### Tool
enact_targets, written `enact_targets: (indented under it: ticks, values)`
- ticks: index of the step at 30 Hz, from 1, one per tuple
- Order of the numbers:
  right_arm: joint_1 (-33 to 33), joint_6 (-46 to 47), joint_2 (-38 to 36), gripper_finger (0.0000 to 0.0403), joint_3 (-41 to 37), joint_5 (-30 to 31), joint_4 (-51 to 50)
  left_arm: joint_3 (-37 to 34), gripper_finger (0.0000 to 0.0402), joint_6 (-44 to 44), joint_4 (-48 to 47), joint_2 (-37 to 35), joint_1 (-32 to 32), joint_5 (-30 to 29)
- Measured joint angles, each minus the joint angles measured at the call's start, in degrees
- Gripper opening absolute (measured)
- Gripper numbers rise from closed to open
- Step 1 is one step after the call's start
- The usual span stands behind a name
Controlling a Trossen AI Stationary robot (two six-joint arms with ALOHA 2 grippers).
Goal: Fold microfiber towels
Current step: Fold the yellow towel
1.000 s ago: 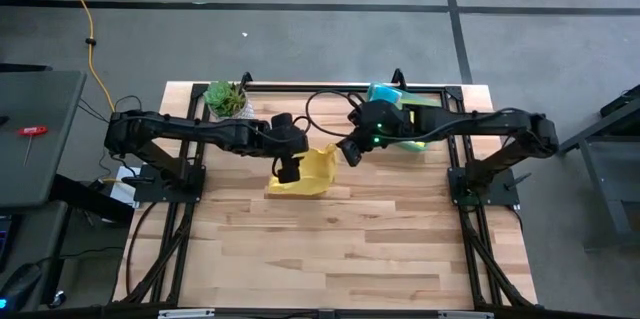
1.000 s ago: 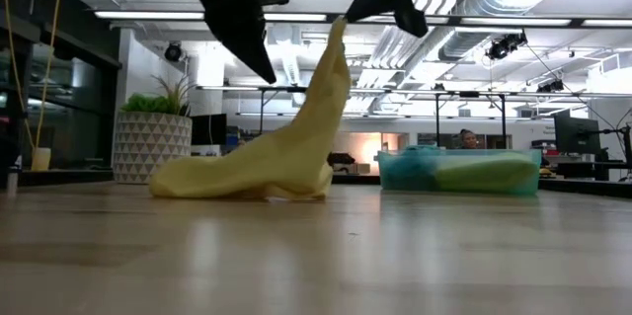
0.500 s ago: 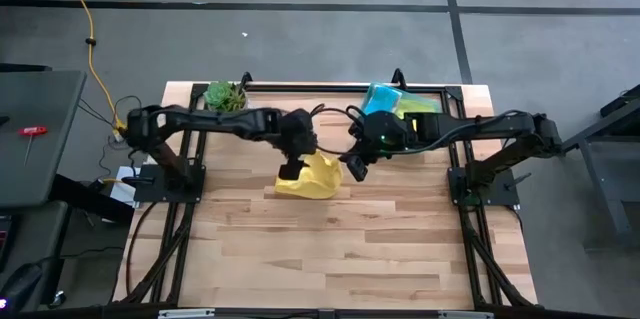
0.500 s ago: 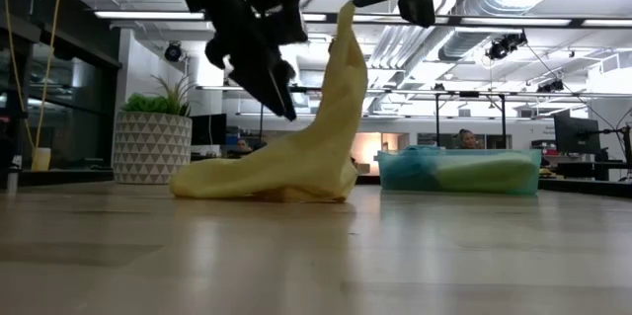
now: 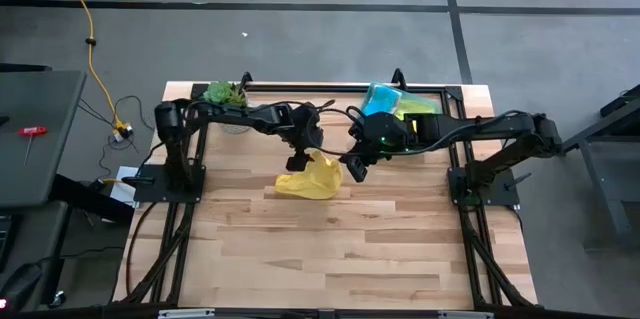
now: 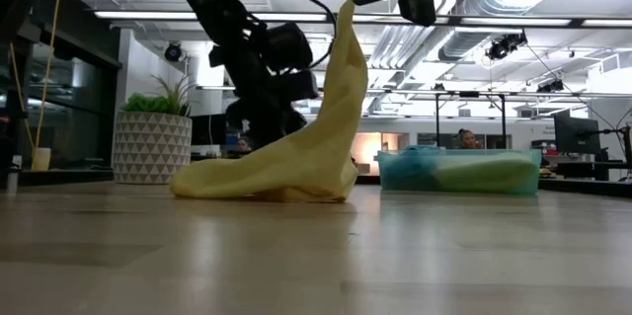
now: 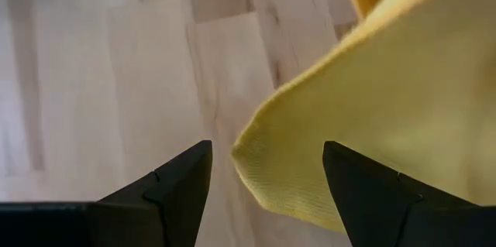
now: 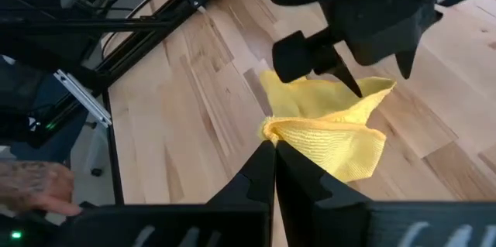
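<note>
The right gripper [image 8: 273, 148] is closed on a corner of the yellow towel [image 5: 313, 175], pinching it between its fingers [image 8: 298, 173] and holding that corner high, so the cloth rises to a peak in the low view [image 6: 341, 88]. The rest of the towel lies crumpled on the wooden surface [image 5: 330, 249], near its middle. The left gripper [image 7: 267, 181] hangs low at the towel's other side with its fingers [image 7: 174, 185] spread apart, a loose yellow edge lying between them but not pinched. Behind the right arm, near the far edge, a green tray [image 5: 400, 101] holds more cloths. A potted plant [image 5: 224, 93] stands at the far left corner.
</note>
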Motion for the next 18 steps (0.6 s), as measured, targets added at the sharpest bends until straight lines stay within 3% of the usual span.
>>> enact_targets:
  ticks: [10,14,18]
  values:
    - [0.0,0.33,0.0,0.0,0.0,0.01,0.42,0.0,0.0225,1.0,0.53,2.87,0.13,-0.62]
    - [-0.04,0.33,0.0,0.0,0.0,0.02,0.42,0.0,0.0171,1.35,-1.06,1.17,0.26,-2.29]
    - [-0.04,0.17,0.0,0.0,0.0,0.02,0.6,0.0,0.0083,1.41,-1.38,0.24,0.67,-3.56]
